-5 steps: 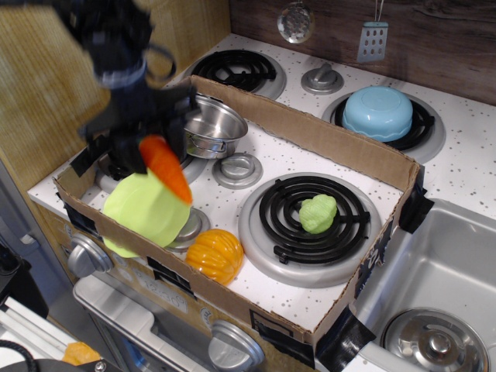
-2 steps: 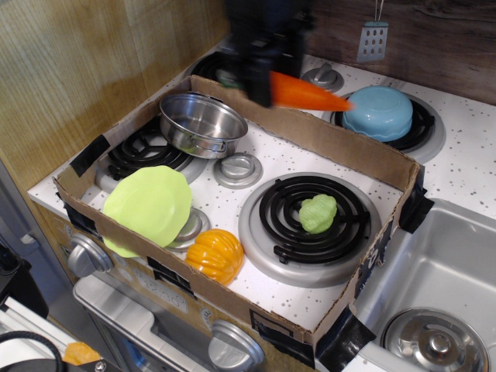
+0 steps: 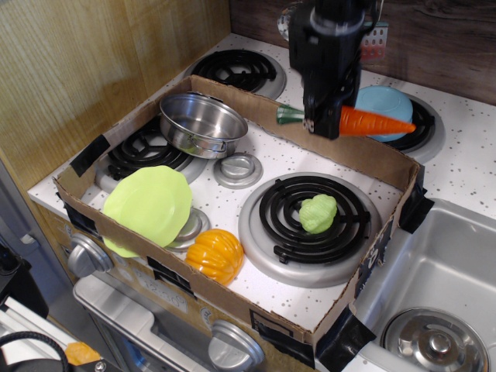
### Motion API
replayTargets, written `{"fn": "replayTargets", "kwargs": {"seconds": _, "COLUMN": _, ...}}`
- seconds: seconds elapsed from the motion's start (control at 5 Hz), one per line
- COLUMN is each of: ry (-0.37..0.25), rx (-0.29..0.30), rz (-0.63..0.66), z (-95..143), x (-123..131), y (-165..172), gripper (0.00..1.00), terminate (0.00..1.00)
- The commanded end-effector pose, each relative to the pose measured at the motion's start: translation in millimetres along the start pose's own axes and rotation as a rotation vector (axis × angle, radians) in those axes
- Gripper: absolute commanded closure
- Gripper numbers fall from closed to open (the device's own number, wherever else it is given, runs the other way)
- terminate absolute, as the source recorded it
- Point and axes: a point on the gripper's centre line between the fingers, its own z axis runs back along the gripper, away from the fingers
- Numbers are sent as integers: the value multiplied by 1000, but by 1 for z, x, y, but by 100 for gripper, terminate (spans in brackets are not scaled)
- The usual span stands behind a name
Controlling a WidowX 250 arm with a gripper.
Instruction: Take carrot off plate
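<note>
Gripper (image 3: 324,124) shut tight on the carrot (image 3: 370,122), close to its green stem end. Carrot up in the air, lying flat, pointy tip aimed at the blue bowl (image 3: 380,105). Well away from the plate (image 3: 147,205), which sits bare at the front left of the cardboard box (image 3: 341,143), partly over a small burner. So, lifted clear already; only the putting-down left, most likely.

To do this part well:

Pick a bare spot on the speckled counter (image 3: 232,205) inside the box, perhaps between the steel pot (image 3: 203,124) and the big black burner (image 3: 314,221).

Stay high while crossing the box wall, so no bump on the cardboard.

Go down slow and straight. Keep the carrot flat, so both ends touch at once.

Keep away from the green lettuce (image 3: 318,213) and the orange pumpkin (image 3: 215,254), so nothing gets knocked.

Let go only when the carrot rests on something. Round toy, could roll a bit, so open softly, then lift straight up.
</note>
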Motion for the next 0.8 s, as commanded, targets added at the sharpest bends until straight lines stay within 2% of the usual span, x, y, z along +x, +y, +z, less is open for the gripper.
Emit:
{"fn": "replayTargets", "kwargs": {"seconds": 0.0, "ry": -50, "rx": -94, "rz": -58, "z": -2, "x": 2, "y": -22, "gripper": 100, "terminate": 0}}
{"fn": "replayTargets", "kwargs": {"seconds": 0.2, "ry": -59, "rx": -117, "rz": -84, "z": -10, "x": 1, "y": -20, "gripper": 100, "terminate": 0}}
{"fn": "replayTargets", "kwargs": {"seconds": 0.4, "ry": -58, "rx": -126, "rz": -153, "z": -9, "x": -2, "y": -22, "gripper": 0, "terminate": 0}}
{"fn": "replayTargets", "kwargs": {"seconds": 0.6, "ry": -71, "rx": -124, "rz": -183, "z": -2, "x": -4, "y": -28, "gripper": 0, "terminate": 0}}
